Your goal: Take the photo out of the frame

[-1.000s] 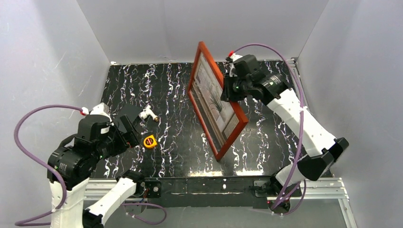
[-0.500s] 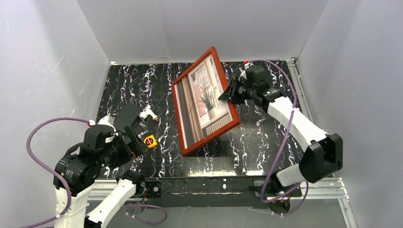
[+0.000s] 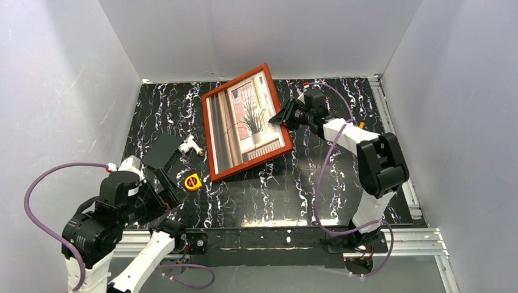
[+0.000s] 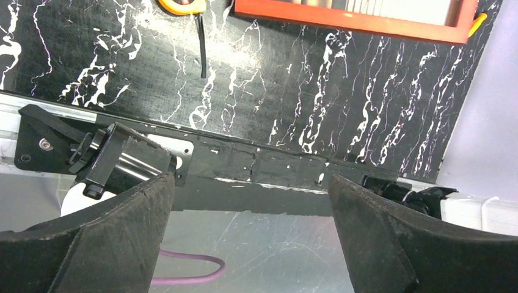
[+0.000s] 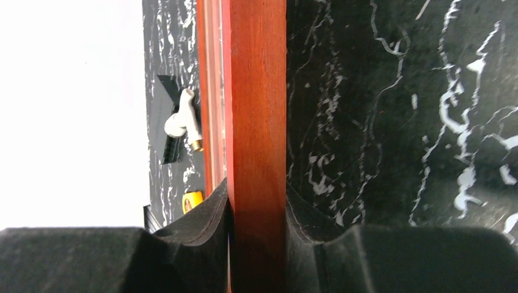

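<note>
On the marbled table point(image 3: 275, 195): one frame point(image 3: 249, 165), one photo point(image 3: 244, 125), one yellow tape measure point(image 3: 193, 182), one white fitting point(image 3: 190, 146), one black sheet point(image 3: 160, 151), two robot arms point(image 3: 98, 226) point(image 3: 382, 165).

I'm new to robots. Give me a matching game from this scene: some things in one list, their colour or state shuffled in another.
Things:
1 frame
2 photo
3 left gripper
4 tape measure

States:
A yellow, on the table
B open, holding nothing
C red-brown, pinched by the right gripper
D inside the frame

Pairs: 1-C, 2-D, 3-B, 4-A
</note>
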`<state>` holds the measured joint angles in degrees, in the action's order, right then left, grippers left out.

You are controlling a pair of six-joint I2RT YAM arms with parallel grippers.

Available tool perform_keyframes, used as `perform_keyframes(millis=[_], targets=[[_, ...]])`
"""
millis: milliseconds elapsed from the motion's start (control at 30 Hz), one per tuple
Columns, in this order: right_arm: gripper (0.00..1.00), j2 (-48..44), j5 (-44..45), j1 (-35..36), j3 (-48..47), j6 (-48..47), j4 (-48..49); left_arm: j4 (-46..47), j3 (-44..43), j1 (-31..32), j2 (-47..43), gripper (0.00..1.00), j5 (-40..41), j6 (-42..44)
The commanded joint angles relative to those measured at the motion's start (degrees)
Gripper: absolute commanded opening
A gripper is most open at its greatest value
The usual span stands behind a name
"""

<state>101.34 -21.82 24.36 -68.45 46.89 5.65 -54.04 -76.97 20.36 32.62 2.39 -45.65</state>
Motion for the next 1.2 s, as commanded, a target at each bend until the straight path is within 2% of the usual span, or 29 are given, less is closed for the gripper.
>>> perform_keyframes(millis=[0,133,233,367,400,500,667,733,867,1000,1100,1167], targets=[[0.01,5.3,3.4,-2.3,-2.3,-3.3,3.3,-8.9,0.5,-0.2,-0.3,0.98,0.4,-0.1],[0.01,8.2,-0.8,-2.8,-5.4,-6.9,0.8,-9.3,1.1,-0.2,-0.8,0.98,0.2,-0.2],[0.01,9.2,0.7,-2.8,-7.8,-11.4,-5.3,-9.3,2.1,-0.2,-1.3,0.98,0.1,-0.4],[0.48,10.9,6.8,-2.7,-12.1,-15.6,-18.7,-8.5,4.2,-0.2,-1.8,0.98,-0.4,-0.7],[0.53,11.0,7.8,-2.5,-12.5,-17.0,-20.3,-8.2,4.7,-0.2,-1.8,0.98,-0.7,-0.8],[0.64,10.4,11.9,-1.6,-13.0,-21.0,-25.3,-7.4,6.4,-0.2,-1.6,0.98,-1.4,-1.1],[0.74,7.4,21.3,-0.2,-12.2,-25.6,-32.3,-5.0,9.0,-0.2,0.1,0.98,-2.4,0.3],[0.74,7.3,24.0,0.1,-12.6,-27.7,-34.7,-3.9,10.0,-0.2,1.7,0.98,-4.6,1.6],[0.69,6.2,24.1,1.4,-11.8,-30.2,-35.1,0.1,11.6,-0.2,8.3,0.98,-6.0,5.6],[0.64,6.4,27.8,3.9,-11.9,-32.1,-34.9,5.0,11.6,-0.2,18.5,0.98,-8.6,7.4],[0.56,8.8,30.0,5.3,-14.1,-32.8,-36.0,9.6,11.8,-0.4,26.8,0.98,-7.7,8.3],[0.55,10.5,31.2,6.2,-15.7,-33.2,-37.1,11.3,10.6,-0.4,31.8,0.98,-7.2,9.1]])
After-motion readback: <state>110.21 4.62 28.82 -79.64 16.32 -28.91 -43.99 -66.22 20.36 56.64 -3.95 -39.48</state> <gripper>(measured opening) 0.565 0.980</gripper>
